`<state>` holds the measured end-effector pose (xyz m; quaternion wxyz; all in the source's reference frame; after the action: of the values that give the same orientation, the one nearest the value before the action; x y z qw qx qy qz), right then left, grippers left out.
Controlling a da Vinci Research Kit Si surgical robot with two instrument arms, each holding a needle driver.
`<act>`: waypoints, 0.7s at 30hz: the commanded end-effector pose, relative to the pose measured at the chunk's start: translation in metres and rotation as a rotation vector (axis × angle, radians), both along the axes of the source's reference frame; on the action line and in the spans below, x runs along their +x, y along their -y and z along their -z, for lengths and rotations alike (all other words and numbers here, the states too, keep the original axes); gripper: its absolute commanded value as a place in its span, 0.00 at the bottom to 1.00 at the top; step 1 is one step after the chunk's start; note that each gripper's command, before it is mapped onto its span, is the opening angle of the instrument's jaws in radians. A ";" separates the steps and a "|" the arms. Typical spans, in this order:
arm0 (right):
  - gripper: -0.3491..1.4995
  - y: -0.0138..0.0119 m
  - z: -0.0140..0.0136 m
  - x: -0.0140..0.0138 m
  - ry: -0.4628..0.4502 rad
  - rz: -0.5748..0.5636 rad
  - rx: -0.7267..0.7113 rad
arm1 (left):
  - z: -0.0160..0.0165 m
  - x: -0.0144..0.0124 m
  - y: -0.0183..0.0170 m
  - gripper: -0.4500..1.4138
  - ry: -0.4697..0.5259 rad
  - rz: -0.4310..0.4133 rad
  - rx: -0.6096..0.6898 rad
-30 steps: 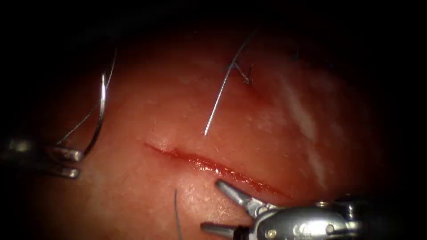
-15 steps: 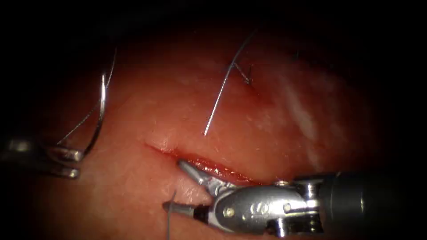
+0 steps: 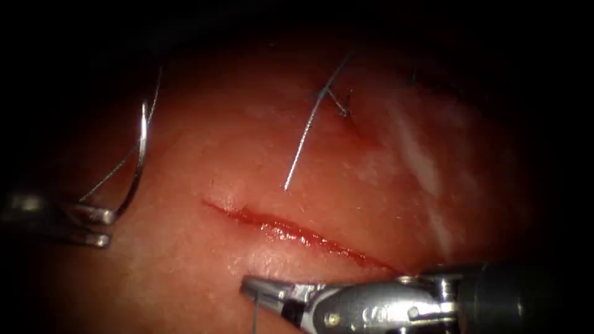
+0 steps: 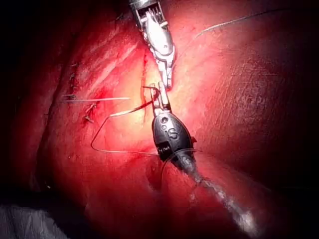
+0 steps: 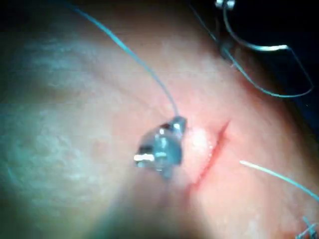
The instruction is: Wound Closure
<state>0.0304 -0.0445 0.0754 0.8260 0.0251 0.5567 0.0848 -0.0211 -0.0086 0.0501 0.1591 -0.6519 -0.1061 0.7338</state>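
1. The left tool (image 3: 93, 226), at the far left and well apart from the cut (image 3: 297, 234), pinches the curved needle (image 3: 141, 158) near one end; the needle arcs upward, clear of the tissue (image 3: 204, 142).
2. The right tool (image 3: 263, 289), spread wide just below the cut a second ago, has now pressed its jaws together on the thread (image 3: 254, 314) below the cut.
3. Judgement: the thread is secured for handling.
4. A knotted stitch (image 3: 339, 108) with its cut end of thread (image 3: 300, 148) lies above the cut.

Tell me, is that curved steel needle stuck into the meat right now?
No: in the endoscope view the curved steel needle is held by the left tool, arcing free above the reddish tissue, left of the cut.
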 end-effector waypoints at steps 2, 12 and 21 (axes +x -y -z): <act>0.00 0.0020 0.0010 -0.0014 0.008 0.004 -0.003 | -0.0007 -0.0004 0.0001 0.00 0.001 0.000 -0.001; 0.00 0.0073 0.0058 -0.0072 0.016 0.006 -0.008 | -0.0006 -0.0005 0.0002 0.00 -0.001 0.002 -0.001; 0.00 0.0097 0.0085 -0.0086 0.011 0.013 -0.011 | -0.0006 -0.0006 0.0002 0.00 -0.001 0.003 -0.001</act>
<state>0.0212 -0.0535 0.0667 0.8300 0.0223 0.5520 0.0771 -0.0214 -0.0087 0.0499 0.1604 -0.6511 -0.1052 0.7343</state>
